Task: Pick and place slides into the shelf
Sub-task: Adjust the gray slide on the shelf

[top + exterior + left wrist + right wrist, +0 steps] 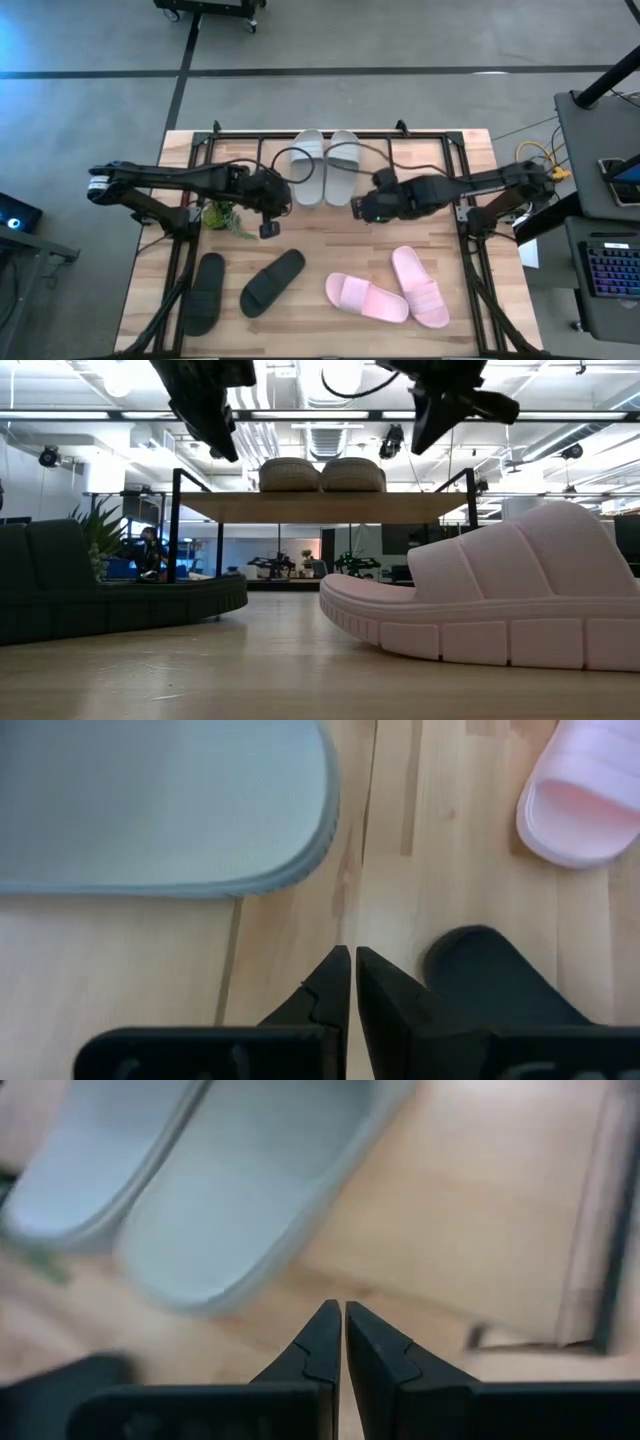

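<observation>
While both arms reach inward over the wooden desk [320, 250], neither hand carries anything. Seen from above, the left hand [270, 229] hangs near the middle of the desk, just beside a small green potted plant [226, 216], with its two dark fingers [335, 988] pressed together. The right hand [357, 209] hangs across from it, close to the heels of the grey-green pair, and its fingers [325, 1338] are pressed together too.

Two pale grey-green slides [325, 165] lie side by side, touching, on the light wooden top board of the shelf [240, 150], which stands at the far edge of the desk. In the low view they show as two rounded humps [322, 474] on the board, between the shelf's thin black posts.

Two black slides lie on the desk's near left part: one [204, 292] points roughly straight along the desk's left side, the other [272, 281] is tilted at an angle just beside it. Two pink slides [390, 292] lie on the near right part, angled toward each other and touching or nearly so. One pink slide [490, 595] fills the right of the low view, very close to the camera.
</observation>
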`<state>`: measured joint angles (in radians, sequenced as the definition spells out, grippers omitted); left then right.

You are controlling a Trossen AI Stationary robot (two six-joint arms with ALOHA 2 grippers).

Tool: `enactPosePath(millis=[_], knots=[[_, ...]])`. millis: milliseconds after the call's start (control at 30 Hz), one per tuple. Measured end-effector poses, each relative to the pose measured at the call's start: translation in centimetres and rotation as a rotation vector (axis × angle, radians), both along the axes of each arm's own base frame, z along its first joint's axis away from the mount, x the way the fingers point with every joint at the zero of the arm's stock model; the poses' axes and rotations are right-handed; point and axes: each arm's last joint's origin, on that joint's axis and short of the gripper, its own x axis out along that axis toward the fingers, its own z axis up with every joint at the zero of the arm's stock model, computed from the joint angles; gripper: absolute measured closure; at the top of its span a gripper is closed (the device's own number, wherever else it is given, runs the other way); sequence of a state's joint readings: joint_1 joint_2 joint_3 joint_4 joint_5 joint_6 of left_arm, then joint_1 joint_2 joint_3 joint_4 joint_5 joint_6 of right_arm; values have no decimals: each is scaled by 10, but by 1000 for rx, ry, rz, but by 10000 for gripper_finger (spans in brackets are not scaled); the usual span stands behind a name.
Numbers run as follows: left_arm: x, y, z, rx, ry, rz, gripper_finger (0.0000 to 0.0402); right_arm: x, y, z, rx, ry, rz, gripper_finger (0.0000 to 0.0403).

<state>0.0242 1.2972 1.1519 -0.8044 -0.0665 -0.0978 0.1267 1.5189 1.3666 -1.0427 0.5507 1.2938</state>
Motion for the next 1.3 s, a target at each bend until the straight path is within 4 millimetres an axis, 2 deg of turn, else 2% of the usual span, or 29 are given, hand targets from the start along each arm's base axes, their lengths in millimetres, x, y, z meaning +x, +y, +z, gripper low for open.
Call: enactPosePath(millis=[300, 433, 800, 1300], knots=[[-6, 2, 7, 43, -33, 34, 394, 1, -61, 4, -27, 42, -21, 390], [-6, 2, 7, 37, -33, 46, 394, 2, -78, 6, -33, 30, -10, 390], [-6, 3, 8, 49, -36, 72, 394, 15, -103, -8, -17, 59, 30, 390], [-6, 3, 8, 54, -44, 78, 394, 19, -109, -4, -59, 11, 49, 390]])
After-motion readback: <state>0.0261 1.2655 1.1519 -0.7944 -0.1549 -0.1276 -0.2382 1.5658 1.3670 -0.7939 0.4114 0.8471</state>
